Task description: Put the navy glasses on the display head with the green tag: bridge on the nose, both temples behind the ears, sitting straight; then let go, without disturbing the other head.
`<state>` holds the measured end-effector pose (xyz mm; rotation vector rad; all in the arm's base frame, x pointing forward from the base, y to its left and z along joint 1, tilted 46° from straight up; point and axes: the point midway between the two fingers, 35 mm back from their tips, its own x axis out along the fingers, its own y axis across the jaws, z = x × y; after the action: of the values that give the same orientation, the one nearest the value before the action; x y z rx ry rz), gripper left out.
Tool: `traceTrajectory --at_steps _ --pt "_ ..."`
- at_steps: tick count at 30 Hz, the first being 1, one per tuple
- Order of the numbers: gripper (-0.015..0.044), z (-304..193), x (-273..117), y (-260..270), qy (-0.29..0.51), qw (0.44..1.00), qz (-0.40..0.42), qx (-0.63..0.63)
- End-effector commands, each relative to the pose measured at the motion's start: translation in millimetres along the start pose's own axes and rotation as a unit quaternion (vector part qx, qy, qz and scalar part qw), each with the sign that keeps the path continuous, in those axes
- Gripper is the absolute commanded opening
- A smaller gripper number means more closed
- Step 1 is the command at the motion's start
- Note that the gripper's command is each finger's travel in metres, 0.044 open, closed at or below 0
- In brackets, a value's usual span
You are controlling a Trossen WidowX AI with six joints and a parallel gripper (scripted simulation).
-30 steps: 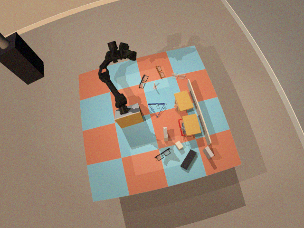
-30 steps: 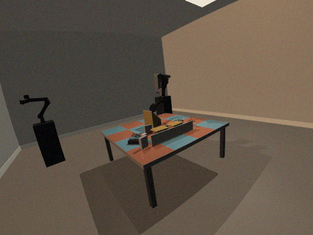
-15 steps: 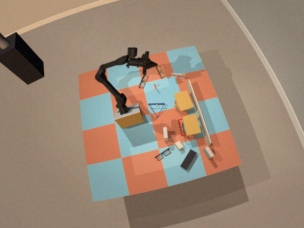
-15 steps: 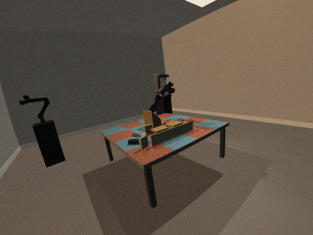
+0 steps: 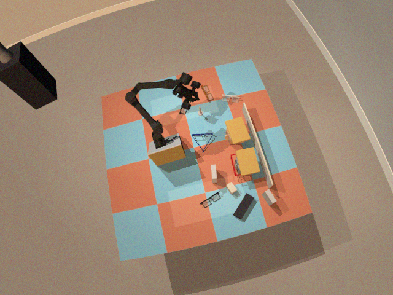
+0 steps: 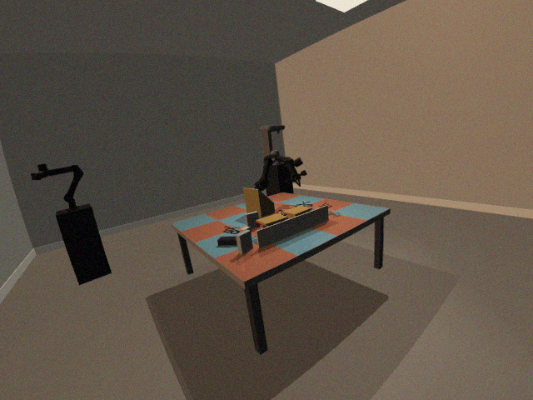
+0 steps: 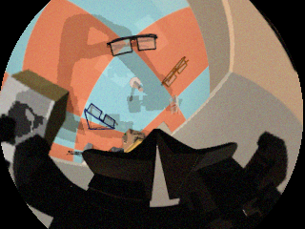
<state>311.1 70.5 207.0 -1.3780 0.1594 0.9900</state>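
Note:
The navy glasses (image 5: 202,134) (image 7: 101,129) rest on the table in front of the robot's base, with their temples drawn toward each other at the far ends. My gripper (image 5: 198,98) (image 6: 299,185) (image 7: 156,132) is shut and empty, high above the table and away from the navy glasses. Two yellow boards, one (image 5: 237,129) (image 6: 297,211) and another (image 5: 247,161) (image 6: 271,219), cover most of the display heads in the overhead view. Part of one head (image 7: 133,137) shows in the wrist view. I cannot make out the green tag.
Red glasses (image 5: 231,158) are at the front of one covered head. A long upright panel (image 5: 257,144) (image 6: 292,226) stands behind the heads. A small pinkish post (image 5: 200,112) (image 7: 135,82), a dark block (image 5: 244,206), pale blocks and several other glasses are around the table.

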Motion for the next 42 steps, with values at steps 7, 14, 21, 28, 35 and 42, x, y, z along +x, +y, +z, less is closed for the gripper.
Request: traceTrajectory --at_steps 7,14,21,28,35,42 --pt "0.0000 124.2 42.6 97.2 -0.253 0.922 0.122 -0.268" --pt "0.0000 126.2 42.7 99.3 -0.257 0.919 0.123 -0.272" --pt "0.0000 126.8 44.1 99.7 -0.257 0.919 0.123 -0.272" --pt "0.0000 130.3 53.5 102.8 -0.257 0.919 0.124 -0.272" --pt "0.0000 134.7 63.4 106.6 -0.257 0.919 0.124 -0.272" --pt "0.0000 139.3 73.0 110.8 -0.257 0.919 0.124 -0.272"
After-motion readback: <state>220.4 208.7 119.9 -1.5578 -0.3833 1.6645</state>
